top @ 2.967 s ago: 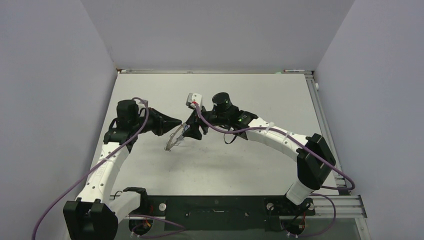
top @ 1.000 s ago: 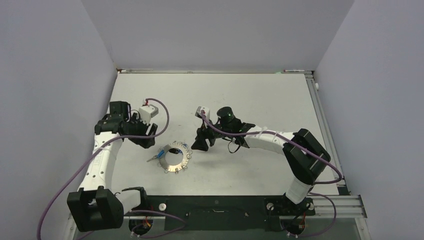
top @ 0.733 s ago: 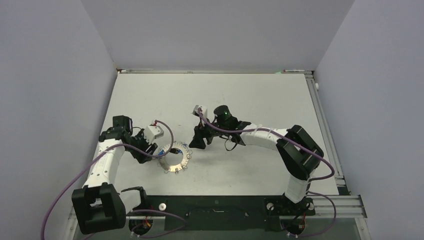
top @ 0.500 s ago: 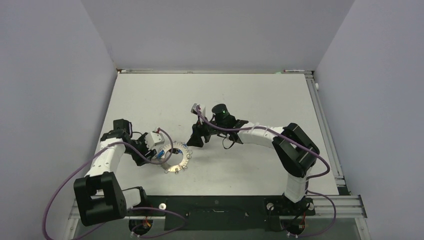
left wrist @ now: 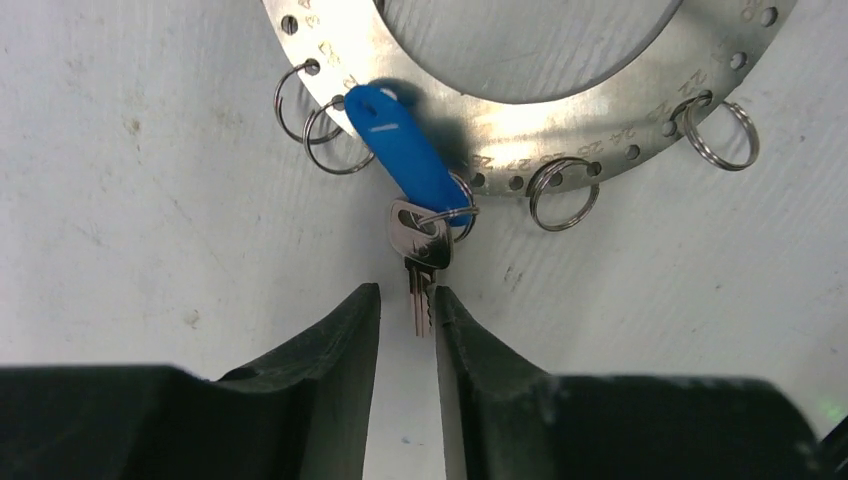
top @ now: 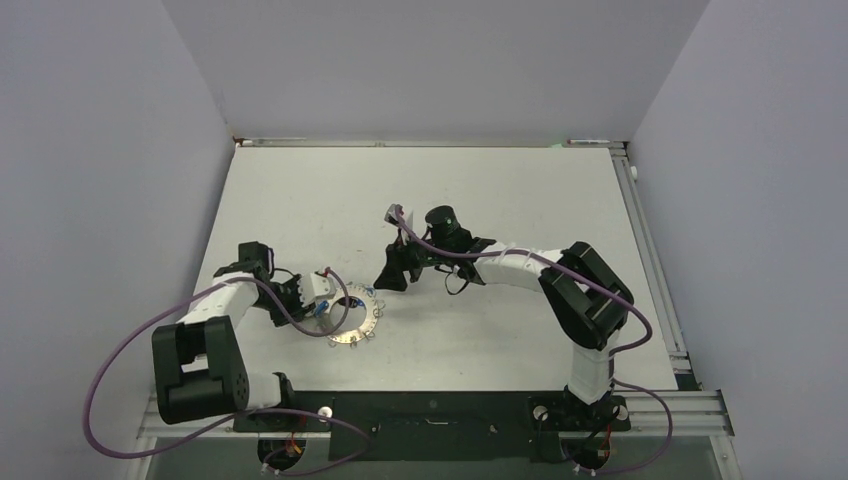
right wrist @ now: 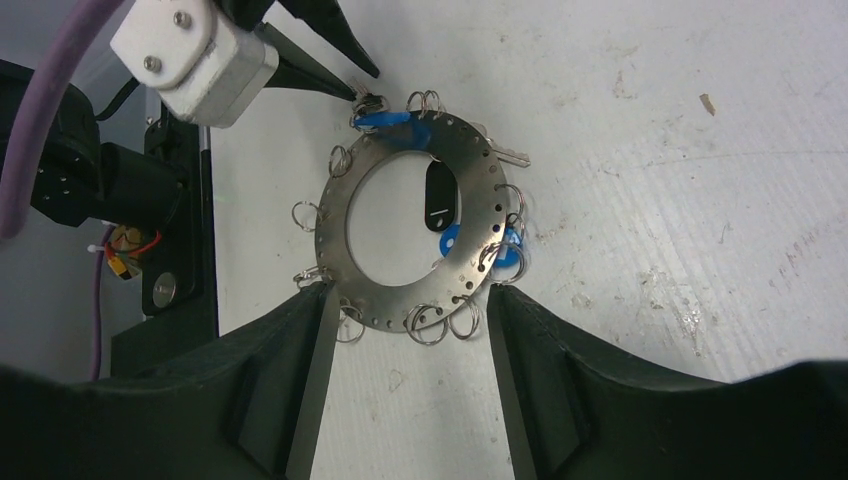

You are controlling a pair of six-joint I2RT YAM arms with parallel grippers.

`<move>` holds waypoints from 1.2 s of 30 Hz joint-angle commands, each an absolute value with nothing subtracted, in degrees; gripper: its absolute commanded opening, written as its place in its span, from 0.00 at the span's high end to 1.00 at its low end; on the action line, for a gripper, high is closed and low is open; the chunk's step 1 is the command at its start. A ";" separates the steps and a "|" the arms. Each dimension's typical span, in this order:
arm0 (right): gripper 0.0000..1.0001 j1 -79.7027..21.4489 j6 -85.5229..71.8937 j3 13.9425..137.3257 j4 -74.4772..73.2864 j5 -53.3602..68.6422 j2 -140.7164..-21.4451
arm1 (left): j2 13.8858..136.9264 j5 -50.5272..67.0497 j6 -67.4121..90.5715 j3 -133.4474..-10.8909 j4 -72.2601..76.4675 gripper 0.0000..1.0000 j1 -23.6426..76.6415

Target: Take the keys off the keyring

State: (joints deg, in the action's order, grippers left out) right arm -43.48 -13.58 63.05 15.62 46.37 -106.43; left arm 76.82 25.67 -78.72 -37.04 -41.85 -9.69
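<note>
Left pincer [left wrist: 405, 300] is sitting low on the bench [top: 520, 200], its jaws standing narrowly apart with the tip of a small silver key [left wrist: 418, 240] lying in the gap. The gap is looking wider than the blade, so I judge nothing is clamped yet. Right pincer [right wrist: 408, 292] is hovering with jaws wide apart over the other side of the keyring [left wrist: 560, 120], holding nothing.

The keyring is lying flat toward the near left of the bench, between the two arms. The silver key is pointing straight out from the rim toward the left pincer, its long axis running in line with the gap, so the left arm is the nearer one for it. It is hanging on a small split ring [left wrist: 450, 215] together with a blue tag [left wrist: 405, 160] that is lying across the metal band.

The band is showing grey, flat and pierced with numbered holes, with more split rings around it. In the right wrist view a black tag [right wrist: 438, 195], further blue tags [right wrist: 510, 250] and another silver key [right wrist: 505, 155] are showing.
</note>
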 commanded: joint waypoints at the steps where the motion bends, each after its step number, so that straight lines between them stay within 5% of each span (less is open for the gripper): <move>1: 0.43 -43.64 -14.57 65.80 20.12 48.08 -107.69 | 74.58 25.62 -80.43 -36.94 -40.36 0.83 -6.66; 4: 0.42 -44.05 -14.76 66.46 21.11 48.34 -108.43 | 71.88 26.43 -79.40 -39.09 -44.28 1.00 -4.08; 19: 0.41 -47.09 -19.52 69.42 27.16 49.38 -114.66 | 63.08 28.66 -71.52 -41.87 -46.09 1.00 4.44; 20: 0.41 -47.05 -19.85 69.46 27.38 49.61 -114.68 | 63.59 28.50 -71.62 -42.57 -47.39 0.98 3.72; 23: 0.41 -47.01 -19.54 69.20 27.34 49.10 -114.28 | 66.11 30.49 -75.89 -43.56 -50.50 0.60 -2.99; 28: 0.41 -46.81 -19.90 68.50 27.30 48.55 -113.79 | 70.18 28.48 -77.82 -40.96 -46.07 0.36 -7.38; 36: 0.40 -45.07 -20.05 67.94 27.68 48.67 -113.00 | 69.37 26.09 -78.68 -31.27 -33.42 0.32 -5.51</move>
